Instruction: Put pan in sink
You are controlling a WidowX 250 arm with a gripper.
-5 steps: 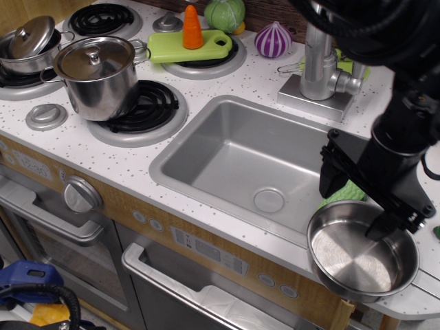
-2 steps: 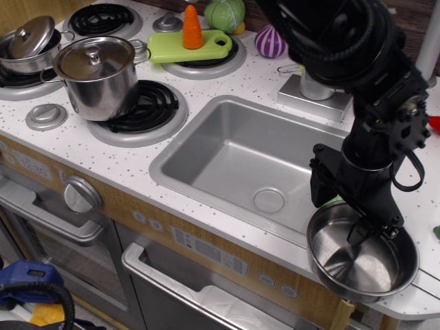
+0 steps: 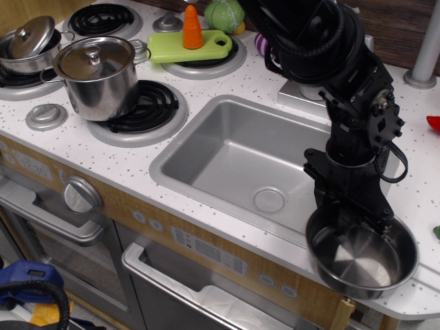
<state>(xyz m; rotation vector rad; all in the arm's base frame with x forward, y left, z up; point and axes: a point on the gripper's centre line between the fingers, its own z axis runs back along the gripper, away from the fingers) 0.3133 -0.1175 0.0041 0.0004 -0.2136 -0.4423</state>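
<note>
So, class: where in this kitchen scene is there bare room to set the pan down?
The sink is bare apart from its drain and a green item at its right side. The stove is crowded: two lidded pots, and a cutting board. The pan sits right of the sink.

On the front burner (image 3: 150,106), a tall lidded steel pot (image 3: 96,75); behind it at the left edge, a smaller lidded pot (image 3: 26,42). Farther back, a green cutting board (image 3: 188,47) bearing an upright orange carrot (image 3: 192,28), with a green cabbage (image 3: 224,14) just behind. Below the speckled counter (image 3: 124,165), an oven door handle (image 3: 51,223).
</note>
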